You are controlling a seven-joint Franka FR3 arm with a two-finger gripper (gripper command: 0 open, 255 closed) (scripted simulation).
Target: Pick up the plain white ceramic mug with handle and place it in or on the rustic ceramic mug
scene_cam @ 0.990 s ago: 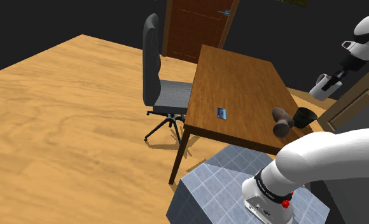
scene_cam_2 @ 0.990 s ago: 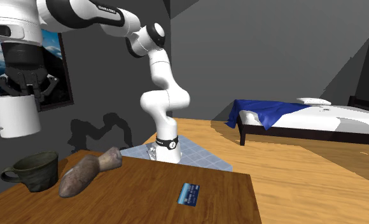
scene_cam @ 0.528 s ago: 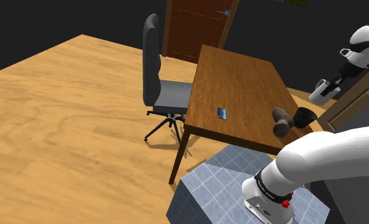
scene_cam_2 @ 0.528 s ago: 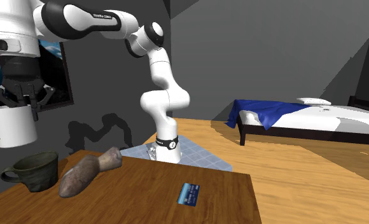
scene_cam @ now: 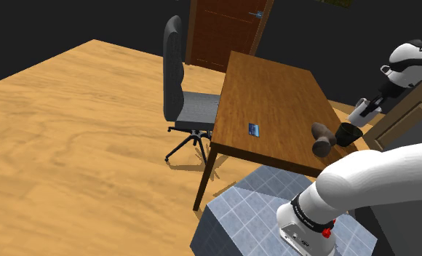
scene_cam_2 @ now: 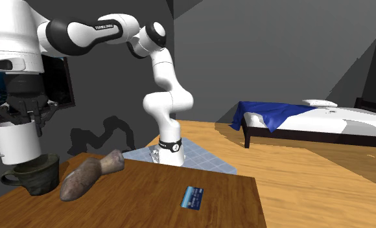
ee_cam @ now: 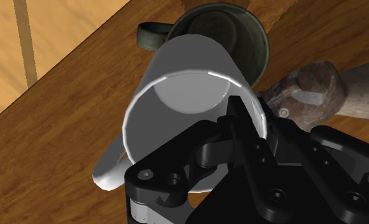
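Observation:
My gripper (scene_cam_2: 23,119) is shut on the rim of a plain white mug (scene_cam_2: 18,143), carrying it upright with its handle out to one side. The mug's base hangs right over a dark greenish mug (scene_cam_2: 35,175) on the wooden table (scene_cam_2: 154,194); I cannot tell whether they touch. In the wrist view the white mug (ee_cam: 189,83) covers part of the dark mug's opening (ee_cam: 256,44), and one finger (ee_cam: 238,121) reaches inside the white rim. In the shoulder view the gripper (scene_cam: 370,103) holds the white mug (scene_cam: 360,114) just above the dark mug (scene_cam: 348,134) at the table's corner.
A brown lumpy object (scene_cam_2: 89,173) lies right beside the dark mug, and a small blue card (scene_cam_2: 192,197) lies mid-table. A grey office chair (scene_cam: 179,94) stands at the table's left side. A wooden cabinet (scene_cam: 409,109) is close behind the gripper. A bed (scene_cam_2: 297,116) stands across the room.
The gripper has come down with the white mug, from well above the dark mug to just over its rim. Nothing on the table has shifted.

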